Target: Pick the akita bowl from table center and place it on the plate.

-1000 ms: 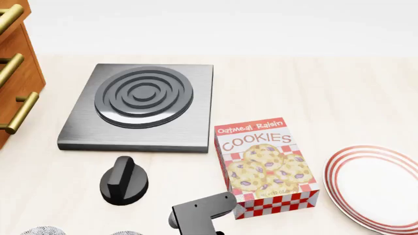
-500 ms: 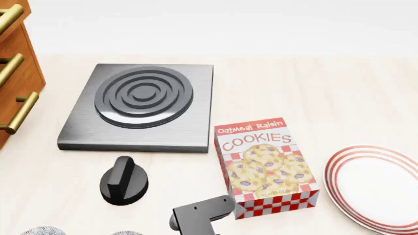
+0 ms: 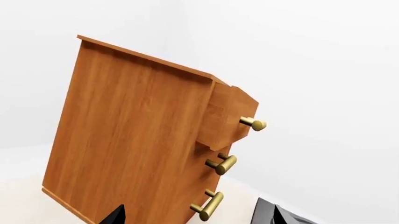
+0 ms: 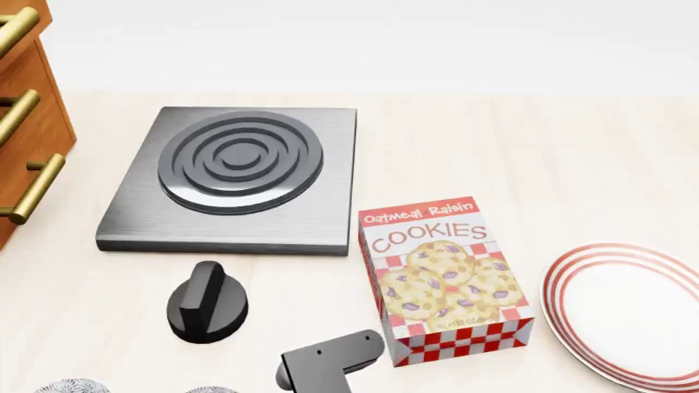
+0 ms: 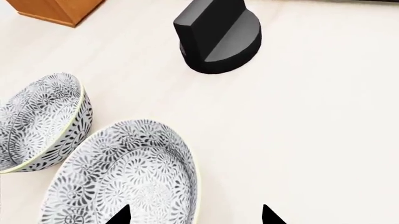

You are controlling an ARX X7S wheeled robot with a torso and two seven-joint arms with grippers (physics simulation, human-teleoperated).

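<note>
The pale desk (image 4: pixel 546 147) carries everything; at its left edge in the head view stands a wooden drawer cabinet (image 4: pixel 28 123) with brass bar handles (image 3: pixel 218 163), which the left wrist view shows from the side, its top drawer pulled a little out; beside the cabinet lies a square grey burner plate (image 4: pixel 235 176) with raised concentric rings; near the right edge sits the plate (image 4: pixel 633 315), white with red rings at its rim, bare inside, cut off by the frame; between burner and plate lies a box of oatmeal raisin cookies (image 4: pixel 443 278), face up, its corner close to the burner's corner; in front of the burner sits a black knob (image 4: pixel 208 303), seen again in the right wrist view; at the near edge of the desk, well apart from the plate, stand two speckled black-and-white bowls side by side; the akita bowl (image 5: pixel 124 177) lies directly under the right gripper (image 5: pixel 195 215), the second bowl (image 5: pixel 40 121) just beside it, whether touching I cannot tell; the right jaws stand spread, one tip over the bowl's inside and one past its rim, pinching nothing; the left gripper (image 3: pixel 196 215) shows only two dark tips, spread apart, holding nothing, facing the cabinet.
</note>
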